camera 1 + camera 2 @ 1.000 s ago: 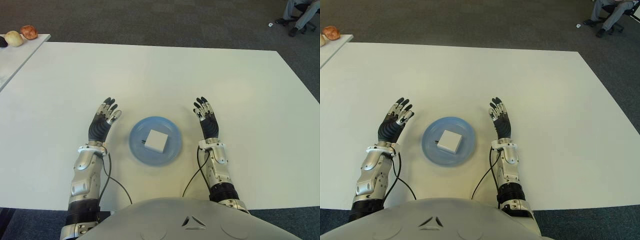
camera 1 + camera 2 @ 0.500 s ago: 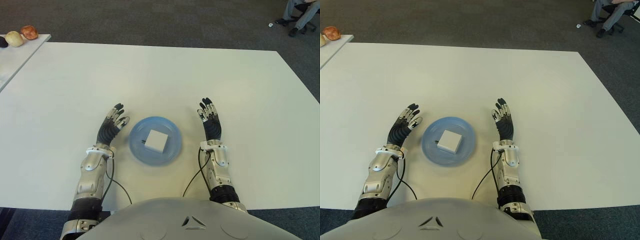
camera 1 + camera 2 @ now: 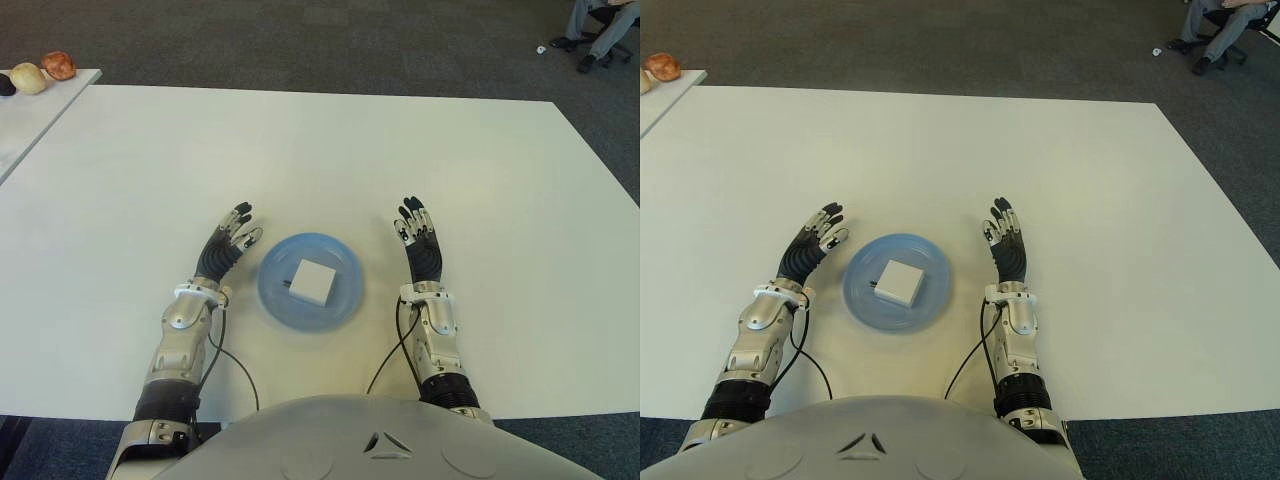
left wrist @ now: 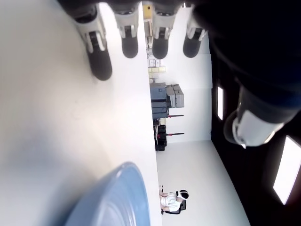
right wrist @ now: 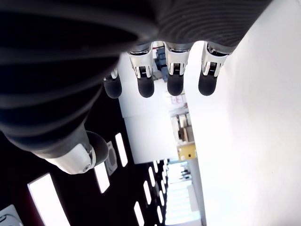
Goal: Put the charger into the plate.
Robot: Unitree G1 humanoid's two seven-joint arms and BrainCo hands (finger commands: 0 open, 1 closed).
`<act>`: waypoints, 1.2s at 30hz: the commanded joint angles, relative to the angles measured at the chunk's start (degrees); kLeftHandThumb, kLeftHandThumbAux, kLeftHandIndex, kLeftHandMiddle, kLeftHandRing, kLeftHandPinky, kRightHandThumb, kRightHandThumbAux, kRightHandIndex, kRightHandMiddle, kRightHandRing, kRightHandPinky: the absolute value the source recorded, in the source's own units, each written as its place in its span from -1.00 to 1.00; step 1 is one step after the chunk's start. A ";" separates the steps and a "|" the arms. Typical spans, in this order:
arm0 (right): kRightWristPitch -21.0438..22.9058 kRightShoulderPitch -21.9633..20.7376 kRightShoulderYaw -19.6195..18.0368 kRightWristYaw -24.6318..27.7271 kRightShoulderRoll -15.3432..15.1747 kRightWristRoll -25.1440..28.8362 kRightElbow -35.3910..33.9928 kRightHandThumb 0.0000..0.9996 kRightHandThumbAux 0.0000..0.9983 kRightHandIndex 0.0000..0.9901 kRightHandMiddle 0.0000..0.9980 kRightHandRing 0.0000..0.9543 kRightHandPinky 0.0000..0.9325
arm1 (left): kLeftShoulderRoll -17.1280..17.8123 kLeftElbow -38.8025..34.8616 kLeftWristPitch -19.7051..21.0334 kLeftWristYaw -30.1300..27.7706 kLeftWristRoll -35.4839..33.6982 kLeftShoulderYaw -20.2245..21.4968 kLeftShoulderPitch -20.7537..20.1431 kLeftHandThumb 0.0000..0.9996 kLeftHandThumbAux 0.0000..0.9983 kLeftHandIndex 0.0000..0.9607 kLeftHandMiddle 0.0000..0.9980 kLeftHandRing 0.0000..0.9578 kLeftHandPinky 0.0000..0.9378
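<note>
Charger (image 3: 311, 282) lies flat inside blue plate (image 3: 340, 305), near centre. I judge placement done, nothing left. My left hand (image 3: 226, 250) beside plate, fingers spread, empty. My right hand (image 3: 419, 244) on opposite side, spread, empty.

Left robot hand (image 3: 222, 253) and right robot hand (image 3: 420, 247): black ribbed palms, silver-white finger segments, black rubbery tips. Forearms (image 3: 178, 340) silver metal shells, black ribbed cuffs near elbows. Thin black cables (image 3: 232, 368) looping from wrists. Torso (image 3: 370, 440) smooth grey, small triangle mark.
</note>
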 commanded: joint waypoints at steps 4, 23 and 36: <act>3.18 3.30 0.78 0.05 1.37 -0.28 1.18 -1.00 0.21 -0.90 -0.89 -0.92 -0.87 | -0.46 4.28 2.40 1.52 2.54 -1.82 1.37 -1.00 0.06 -1.00 -1.00 -1.00 -1.00; 3.47 2.54 0.34 1.95 -0.38 -0.39 2.47 -1.00 0.20 -0.85 -0.81 -0.86 -0.81 | -3.48 9.85 -4.32 6.92 2.90 -1.09 -0.24 -1.00 0.05 -1.00 -1.00 -1.00 -1.00; 3.60 1.32 -0.53 4.45 -1.91 -0.12 4.59 -1.00 0.21 -0.82 -0.77 -0.82 -0.77 | -7.84 12.32 -6.74 14.90 2.41 1.20 -1.32 -1.00 0.16 -1.00 -1.00 -1.00 -1.00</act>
